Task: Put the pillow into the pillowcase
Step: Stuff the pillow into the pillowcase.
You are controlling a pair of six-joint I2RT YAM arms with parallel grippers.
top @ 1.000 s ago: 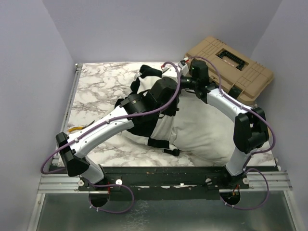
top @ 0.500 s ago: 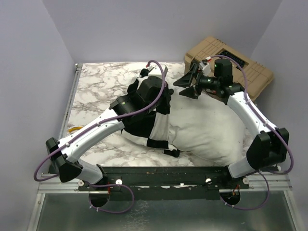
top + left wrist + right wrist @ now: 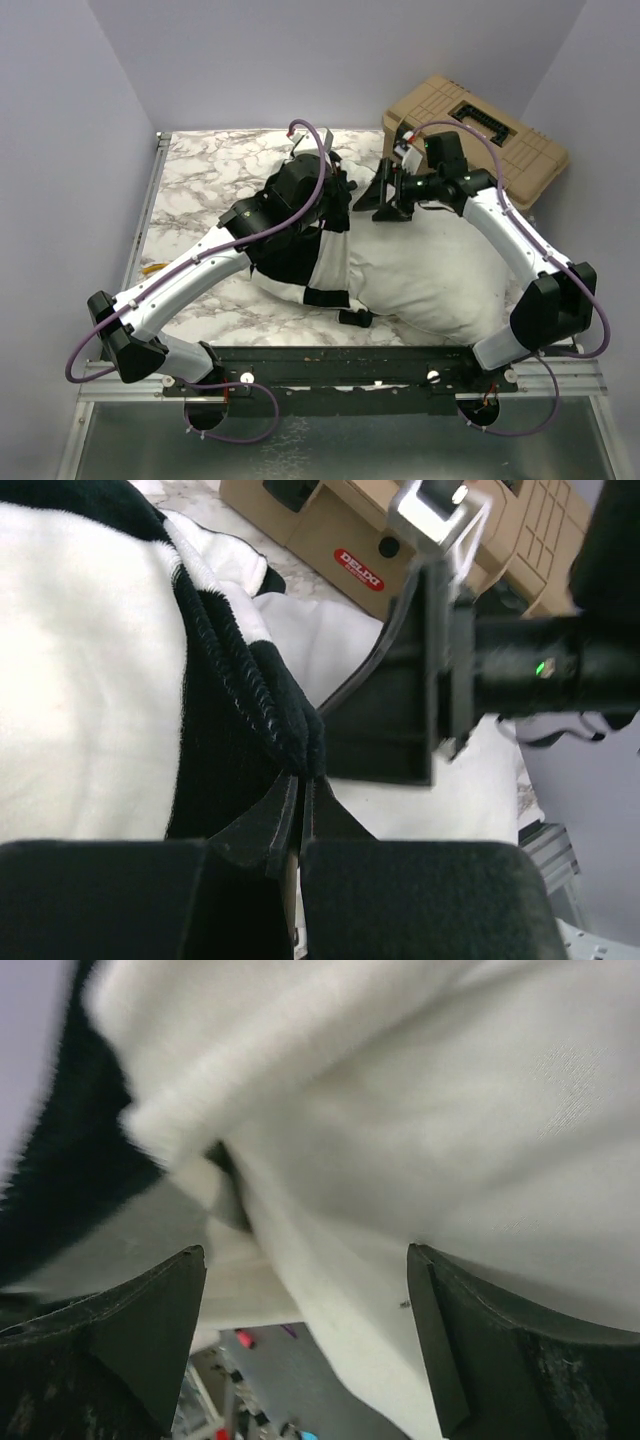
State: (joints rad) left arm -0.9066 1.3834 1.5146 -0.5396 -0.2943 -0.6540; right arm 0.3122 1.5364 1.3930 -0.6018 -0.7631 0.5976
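Since a second ago: right arm has shifted slightly toward near side by case mouth, jaws widened; left arm has reached further forward. Left gripper [image 3: 298,780] pinches black hem of pillowcase [image 3: 330,262]. Right gripper [image 3: 388,195] spread wide, holds nothing; pillow [image 3: 430,270] bulges between its fingers [image 3: 120,1350]. Pillow on marble table [image 3: 205,180], left end inside pillowcase, rest bare. Tan toolbox [image 3: 500,130] behind.

Pillowcase [image 3: 90,680] is showing as fuzzy, plush cloth, ribbed at its black edge; pillow [image 3: 430,275] is looking smooth, matt fabric; desk [image 3: 210,175] is looking smooth, marble-patterned; far-right toolbox [image 3: 500,135] is reading as matt tan plastic.
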